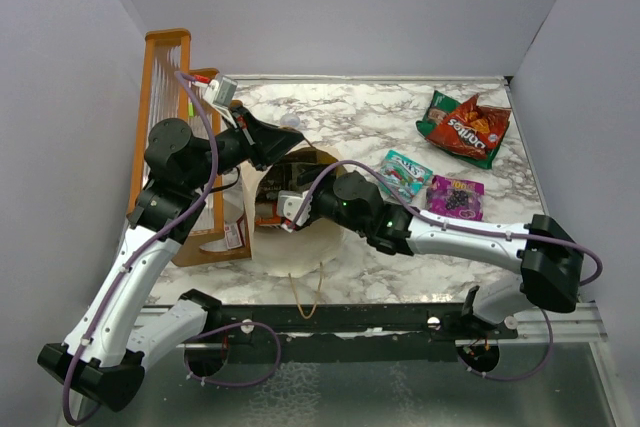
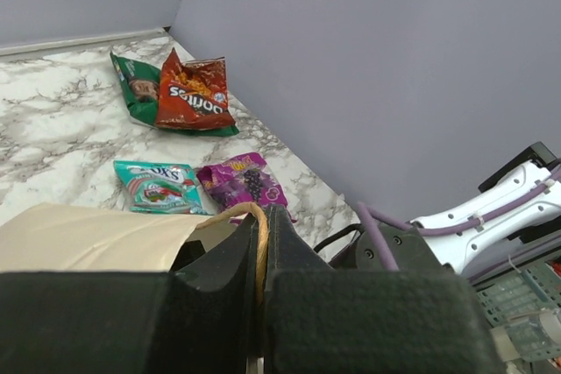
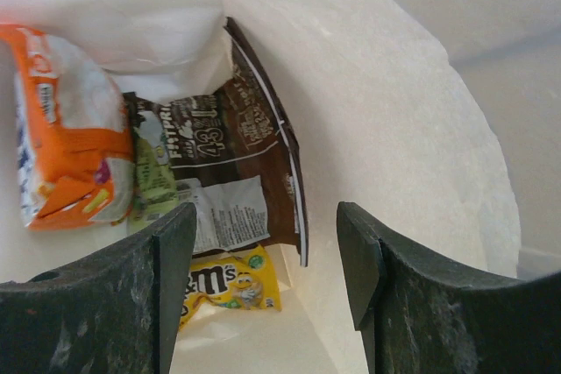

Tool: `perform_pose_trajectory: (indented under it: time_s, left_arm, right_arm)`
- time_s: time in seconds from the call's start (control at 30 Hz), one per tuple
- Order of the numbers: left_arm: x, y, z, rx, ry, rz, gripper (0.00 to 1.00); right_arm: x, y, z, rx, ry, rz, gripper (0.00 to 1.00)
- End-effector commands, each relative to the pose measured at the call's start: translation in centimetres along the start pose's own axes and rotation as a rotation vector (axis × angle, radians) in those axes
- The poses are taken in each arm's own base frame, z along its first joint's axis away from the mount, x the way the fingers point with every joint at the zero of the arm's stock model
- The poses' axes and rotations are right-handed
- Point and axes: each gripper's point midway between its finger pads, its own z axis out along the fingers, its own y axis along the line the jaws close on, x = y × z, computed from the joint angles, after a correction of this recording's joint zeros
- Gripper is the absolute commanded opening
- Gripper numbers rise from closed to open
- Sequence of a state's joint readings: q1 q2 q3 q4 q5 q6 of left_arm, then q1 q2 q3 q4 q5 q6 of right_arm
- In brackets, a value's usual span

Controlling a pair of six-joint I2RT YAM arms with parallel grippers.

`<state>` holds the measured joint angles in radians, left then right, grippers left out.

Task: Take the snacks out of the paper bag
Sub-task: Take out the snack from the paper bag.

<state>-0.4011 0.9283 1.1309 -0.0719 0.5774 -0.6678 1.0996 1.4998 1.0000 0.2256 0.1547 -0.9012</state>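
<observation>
I'm midway through emptying the paper bag (image 1: 300, 252), which sits toward the near edge of the counter (image 1: 350, 117), left of centre, just beside the wooden rack (image 1: 165, 97) at the left edge. My left gripper (image 2: 261, 251) is pressed together on a tan handle (image 2: 238, 209) at the bag's far rim, holding the mouth open. My right gripper (image 3: 263, 243) is inside the mouth with its fingers spread wide and nothing between them.

Four snacks are already out near the right edge: a red chip bag (image 1: 472, 129) lying over a green chip bag (image 1: 436, 107) toward the far right corner, with a teal packet (image 1: 405, 172) and a purple pouch (image 1: 456, 197) side by side nearer the middle.

In the bag I see an orange packet (image 3: 61, 146) on the left; a brown chip bag (image 3: 237, 164) leaning on the wall; a yellow candy pack (image 3: 230, 285) below it, partly covered; and a sliver of something green between orange and brown that I can't identify.

Next, I think, I go deeper and close on the brown bag's free edge, which lies nearest my open fingers. The paper wall is close on the right, so I must avoid pinching it too.
</observation>
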Motion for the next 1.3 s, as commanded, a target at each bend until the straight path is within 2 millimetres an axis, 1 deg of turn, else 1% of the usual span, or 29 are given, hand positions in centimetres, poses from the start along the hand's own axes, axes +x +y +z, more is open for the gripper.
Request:
perform_pose_trajectory:
  time_s: [0.0,0.13,0.23,0.3,0.37,0.43,0.53,0.63,0.77,0.8,0.83,0.87,0.93,1.0,1.13,1.2,1.27]
  left_arm:
    - [-1.6,-1.6,-0.3,0.05,-0.052,0.034,0.0]
    - [-1.6,-1.6,-0.3,0.048,-0.049,0.039,0.0]
    - [-1.5,-1.5,-0.3,0.047,-0.046,0.041,0.0]
    - [-1.5,-1.5,-0.3,0.045,-0.043,0.044,0.0]
    - [-1.4,-1.4,-0.3,0.042,-0.041,0.044,0.0]
    - [-1.4,-1.3,-0.3,0.039,-0.04,0.045,0.0]
    - [-1.2,-0.9,-0.2,0.022,-0.037,0.041,0.0]
    - [-1.3,-0.2,-0.2,-0.016,-0.045,0.035,0.0]
    - [-1.2,0.3,-0.1,-0.031,-0.044,0.038,0.0]
    - [-1.2,0.3,0.0,-0.032,-0.043,0.04,0.0]
    - [-1.2,0.4,0.1,-0.034,-0.041,0.04,0.0]
    - [-1.2,0.5,0.2,-0.035,-0.039,0.041,0.0]
    - [-1.2,0.6,0.3,-0.036,-0.037,0.042,0.0]
    - [-1.1,0.7,0.4,-0.036,-0.035,0.043,0.0]
    - [-1.1,0.8,0.4,-0.038,-0.032,0.046,0.0]
    - [-0.9,0.9,0.5,-0.039,-0.027,0.043,0.0]
    - [-0.9,1.0,0.5,-0.042,-0.027,0.041,0.0]
  right_arm:
    - [0.3,-2.1,1.2,0.093,0.048,-0.044,0.65]
    - [1.1,-2.2,2.1,0.102,0.062,-0.069,0.6]
    - [1.7,-2.2,2.9,0.1,0.063,-0.082,0.55]
    - [2.1,-1.9,3.5,0.09,0.07,-0.098,0.51]
    - [2.6,-1.7,4.1,0.093,0.09,-0.118,0.51]
    - [3.0,-2.0,4.5,0.118,0.106,-0.124,0.51]
    - [3.0,-1.9,4.5,0.109,0.106,-0.108,0.51]
    - [2.7,-1.6,3.6,0.071,0.095,-0.066,0.53]
    - [1.3,0.0,1.4,-0.075,0.058,0.011,0.59]
    - [0.6,0.4,0.7,-0.109,0.038,0.05,0.6]
    - [0.1,1.3,-0.1,-0.161,0.026,0.09,0.61]
    - [-0.6,1.7,-0.8,-0.187,0.005,0.126,0.61]
    - [-2.0,2.5,-2.2,-0.213,-0.027,0.19,0.64]
    - [-2.9,2.8,-3.1,-0.213,-0.033,0.254,0.66]
    - [-4.1,2.4,-3.8,-0.186,-0.049,0.351,0.67]
    - [-5.3,2.2,-3.6,-0.181,-0.075,0.386,0.67]
    - [-6.4,2.4,-3.2,-0.182,-0.1,0.396,0.66]
